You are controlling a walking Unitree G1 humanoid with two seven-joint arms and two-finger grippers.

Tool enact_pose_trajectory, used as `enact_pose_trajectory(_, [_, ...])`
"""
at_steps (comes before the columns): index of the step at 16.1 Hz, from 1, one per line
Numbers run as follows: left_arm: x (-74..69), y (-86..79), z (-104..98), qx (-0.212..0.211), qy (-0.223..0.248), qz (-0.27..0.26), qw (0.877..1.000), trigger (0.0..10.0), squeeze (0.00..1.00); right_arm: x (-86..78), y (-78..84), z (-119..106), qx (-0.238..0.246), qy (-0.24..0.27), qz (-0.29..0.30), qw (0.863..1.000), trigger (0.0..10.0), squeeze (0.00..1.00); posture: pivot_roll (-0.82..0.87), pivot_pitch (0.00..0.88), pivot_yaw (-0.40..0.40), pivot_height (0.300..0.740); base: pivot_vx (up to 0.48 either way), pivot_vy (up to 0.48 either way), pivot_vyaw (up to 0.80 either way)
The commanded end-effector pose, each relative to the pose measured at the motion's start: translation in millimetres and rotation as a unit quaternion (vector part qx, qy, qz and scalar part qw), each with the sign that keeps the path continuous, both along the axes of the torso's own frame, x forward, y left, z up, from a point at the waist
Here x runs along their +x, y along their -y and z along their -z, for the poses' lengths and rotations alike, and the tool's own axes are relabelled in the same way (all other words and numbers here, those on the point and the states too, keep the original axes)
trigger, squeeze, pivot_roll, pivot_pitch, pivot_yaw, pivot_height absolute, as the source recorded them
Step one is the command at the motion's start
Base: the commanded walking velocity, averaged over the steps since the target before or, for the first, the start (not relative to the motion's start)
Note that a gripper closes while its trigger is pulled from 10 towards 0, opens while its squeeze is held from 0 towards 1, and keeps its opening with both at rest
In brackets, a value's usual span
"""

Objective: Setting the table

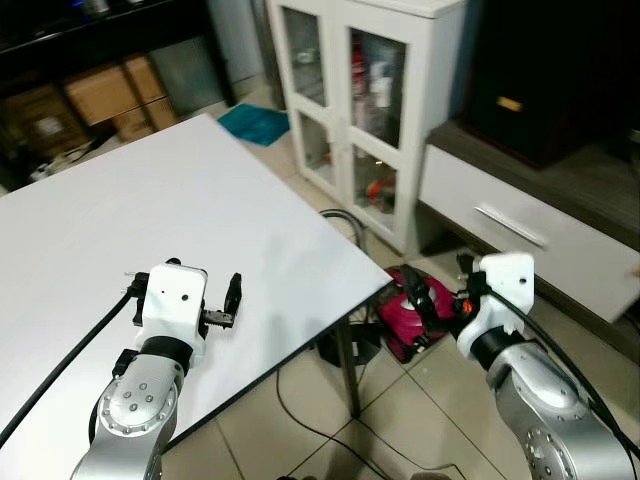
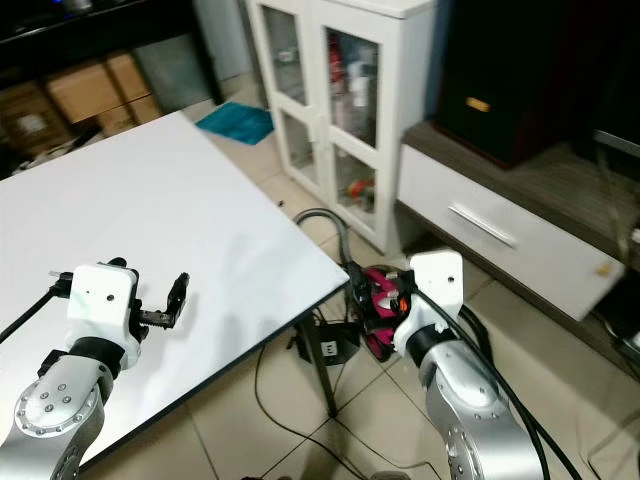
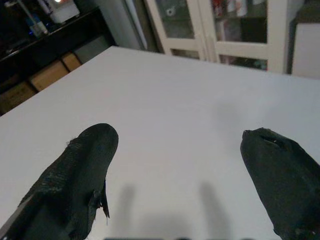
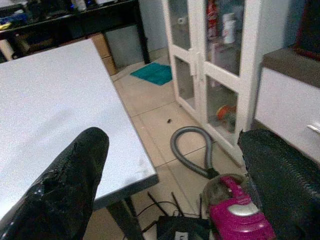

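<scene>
the left gripper hovers low over the near part of the white table, its two black fingers spread wide and holding nothing. the right gripper hangs past the table corner, above the floor, fingers also spread apart. under it lies a pink vacuum cleaner with a grey hose. farther away stands a white glass-door cabinet.

Tiled floor, white glass-door cabinet, white table, pink vacuum.
</scene>
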State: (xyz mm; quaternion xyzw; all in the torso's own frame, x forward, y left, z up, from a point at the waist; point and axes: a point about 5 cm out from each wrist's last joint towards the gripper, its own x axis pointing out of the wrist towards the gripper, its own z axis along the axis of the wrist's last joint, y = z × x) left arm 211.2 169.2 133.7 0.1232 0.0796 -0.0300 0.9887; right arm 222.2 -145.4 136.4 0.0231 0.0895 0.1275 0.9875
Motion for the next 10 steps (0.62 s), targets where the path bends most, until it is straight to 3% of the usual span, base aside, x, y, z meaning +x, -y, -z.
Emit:
enact_pose_trajectory(1, [-1.7,0.0,-1.9,0.009,0.003,-0.001,1.000,10.0,0.00,-1.4,-3.1,-1.8,0.013,-0.001,0.001,1.000,10.0,0.00,-0.20,0.000,0.141,0.740,0.000,0.000,0.80])
enact_pose_trajectory(3, [0.5,1.8,-2.1,0.015,0.003,0.008,1.000,10.0,0.00,-1.8,0.7,2.0,0.036,-0.024,0.024,0.999,10.0,0.00,-0.21,0.000,0.147,0.740,0.000,0.000,0.00])
enact_pose_trajectory(6, [3.8,3.7,-1.6,0.007,-0.003,0.015,1.000,10.0,0.00,-2.7,3.7,3.6,0.020,-0.026,0.038,0.999,10.0,0.00,-0.22,0.000,0.159,0.740,0.000,0.000,0.00])
enact_pose_trajectory(10, [9.3,4.6,-1.5,0.016,-0.005,0.026,1.000,10.0,0.00,-3.5,4.8,2.9,0.020,-0.031,0.052,0.998,10.0,0.00,-0.23,0.000,0.172,0.740,-0.287,0.000,0.00])
